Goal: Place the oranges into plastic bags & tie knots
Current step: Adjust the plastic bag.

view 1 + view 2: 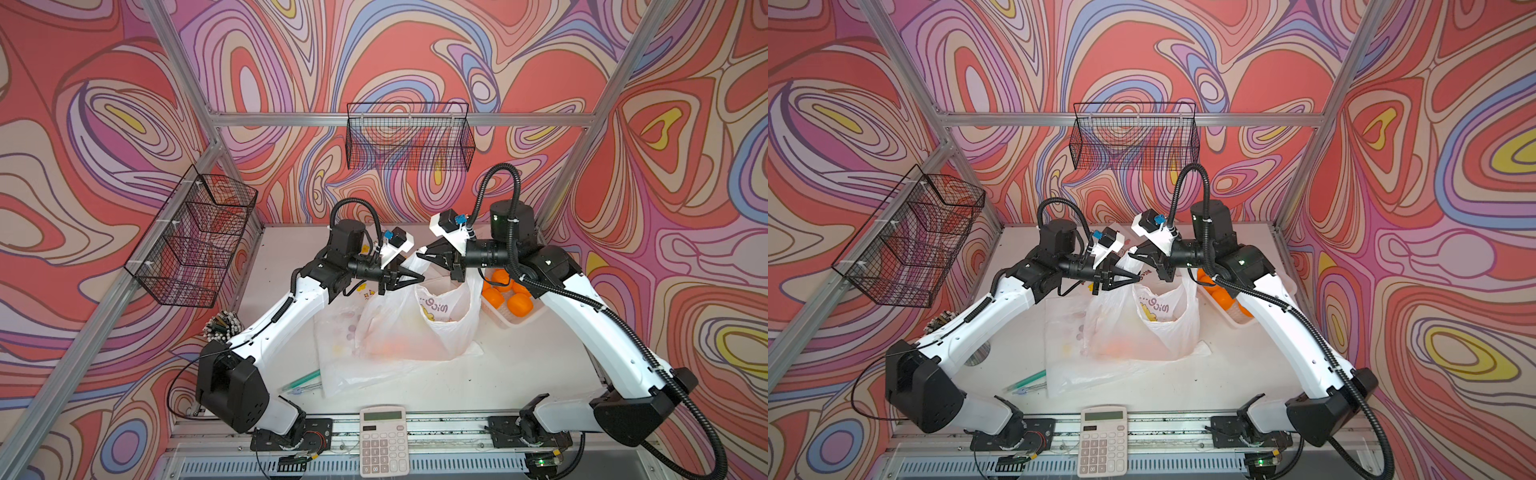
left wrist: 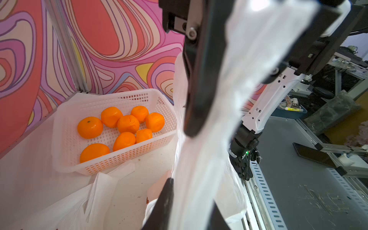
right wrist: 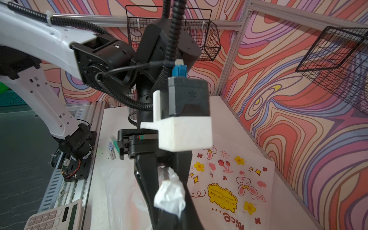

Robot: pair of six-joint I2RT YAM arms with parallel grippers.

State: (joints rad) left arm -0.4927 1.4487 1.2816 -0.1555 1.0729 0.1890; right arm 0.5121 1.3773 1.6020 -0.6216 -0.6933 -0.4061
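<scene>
— Start with the biggest thing. Where's the bag?

— The open bag (image 1: 415,328) stands on the tabletop (image 1: 519,374) straight below both claws, drawn up by its handles. There's a faint orange blur low inside it. A second bag (image 1: 340,332) lies flat under it, below the left claw (image 1: 415,277).

— And the fruit?

— Eight oranges (image 2: 127,124) sit in the white basket (image 2: 111,161). It's lower down, on the outer side of the right claw (image 1: 432,254) and well apart from it.

— What do the claws have hold of?

— The right claw is clamped tight on the bunched end of a handle (image 3: 169,195). The left claw's jaws stand partly apart with the handle running between them. I'd say it isn't pinching anything.

— So what could go wrong?

— The bag is kept upright by a single pinch on slippery film. If the right claw pulls sideways before the left one closes, the handle could slide out. Then the bag would slump, or tip and roll its fruit onto the tabletop. If the left claw closes on the wrong fold, the knot may come out loose. And the two claws are nearly touching, so a small misjudged move could knock them together.
</scene>
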